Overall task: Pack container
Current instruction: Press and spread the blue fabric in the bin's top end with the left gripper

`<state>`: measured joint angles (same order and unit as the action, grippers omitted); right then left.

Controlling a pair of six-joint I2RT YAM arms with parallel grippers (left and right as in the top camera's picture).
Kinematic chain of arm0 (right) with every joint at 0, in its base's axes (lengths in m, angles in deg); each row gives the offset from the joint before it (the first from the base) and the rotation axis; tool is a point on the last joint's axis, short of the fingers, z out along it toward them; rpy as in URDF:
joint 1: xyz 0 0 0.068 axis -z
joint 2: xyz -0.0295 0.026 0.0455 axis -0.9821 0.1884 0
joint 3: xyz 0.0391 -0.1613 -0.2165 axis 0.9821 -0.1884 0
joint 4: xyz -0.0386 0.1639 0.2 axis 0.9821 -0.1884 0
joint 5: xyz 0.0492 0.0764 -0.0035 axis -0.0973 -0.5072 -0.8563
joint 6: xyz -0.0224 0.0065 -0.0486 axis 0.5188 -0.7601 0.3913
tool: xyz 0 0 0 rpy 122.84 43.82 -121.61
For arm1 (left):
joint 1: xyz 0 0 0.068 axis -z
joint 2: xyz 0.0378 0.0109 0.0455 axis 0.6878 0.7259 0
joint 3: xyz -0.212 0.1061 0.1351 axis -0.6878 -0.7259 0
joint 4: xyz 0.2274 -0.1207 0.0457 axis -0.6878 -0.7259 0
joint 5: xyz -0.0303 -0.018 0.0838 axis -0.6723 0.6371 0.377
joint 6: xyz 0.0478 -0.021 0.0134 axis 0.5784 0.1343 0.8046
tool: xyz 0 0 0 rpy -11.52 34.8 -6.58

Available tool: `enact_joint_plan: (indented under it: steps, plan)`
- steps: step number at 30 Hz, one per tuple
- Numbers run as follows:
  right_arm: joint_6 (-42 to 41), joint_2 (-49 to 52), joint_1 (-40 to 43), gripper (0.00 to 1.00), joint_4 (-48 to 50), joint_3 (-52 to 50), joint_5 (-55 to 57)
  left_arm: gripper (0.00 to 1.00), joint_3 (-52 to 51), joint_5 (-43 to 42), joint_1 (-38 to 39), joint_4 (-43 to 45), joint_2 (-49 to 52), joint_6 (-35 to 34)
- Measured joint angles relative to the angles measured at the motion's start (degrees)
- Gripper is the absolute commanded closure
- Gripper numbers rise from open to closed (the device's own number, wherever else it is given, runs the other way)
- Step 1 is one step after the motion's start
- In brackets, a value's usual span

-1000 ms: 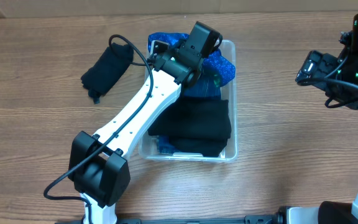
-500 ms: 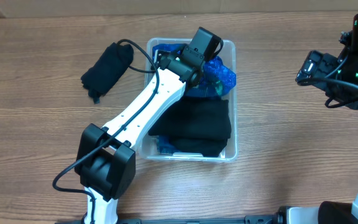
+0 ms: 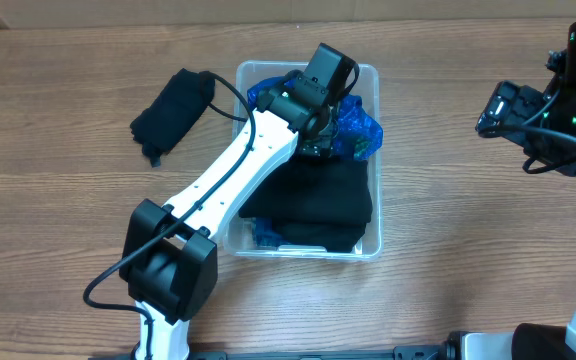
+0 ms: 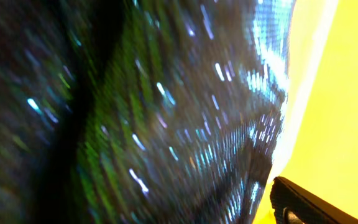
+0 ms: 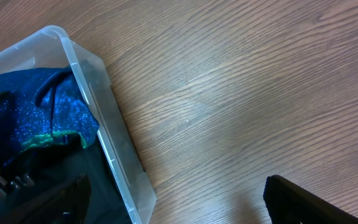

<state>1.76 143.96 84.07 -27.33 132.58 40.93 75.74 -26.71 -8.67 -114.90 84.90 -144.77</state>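
Observation:
The clear container (image 3: 376,170) sits mid-table, holding folded black clothes (image 3: 318,200) and a sparkly blue cloth (image 3: 362,130) at its far end. My left gripper (image 3: 324,135) reaches down into that far end, right over the blue cloth. The left wrist view is blurred. The blue cloth (image 4: 185,112) fills it, with one finger (image 4: 303,205) far out at the lower right, so the jaws stand open. My right gripper (image 5: 179,205) hovers open over bare wood, right of the container's wall (image 5: 104,124), with nothing between its fingers.
A rolled black cloth (image 3: 173,112) lies on the wooden table left of the container. The left arm's white link (image 3: 238,175) crosses the container's left side. The right arm (image 3: 553,120) stands at the table's right edge.
My left gripper has opened over the blue cloth and shifted slightly towards the container's right side. The blue cloth now lies across the container's far end. The right arm has not moved.

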Motion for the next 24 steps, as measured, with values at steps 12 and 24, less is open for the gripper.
enact_joint_plan:
  steps: [12, 24]
  plan:
    - [0.0, 0.0, 0.0, 0.07, 0.0, 0.0, 0.0, 0.05, 0.0, -6.3, 0.0, -9.8, -10.0, -2.4]
    - [0.0, 0.0, 0.0, 0.07, 0.0, 0.0, 0.0, 0.69, 0.0, 0.1, 0.0, 5.2, -11.6, 34.2]
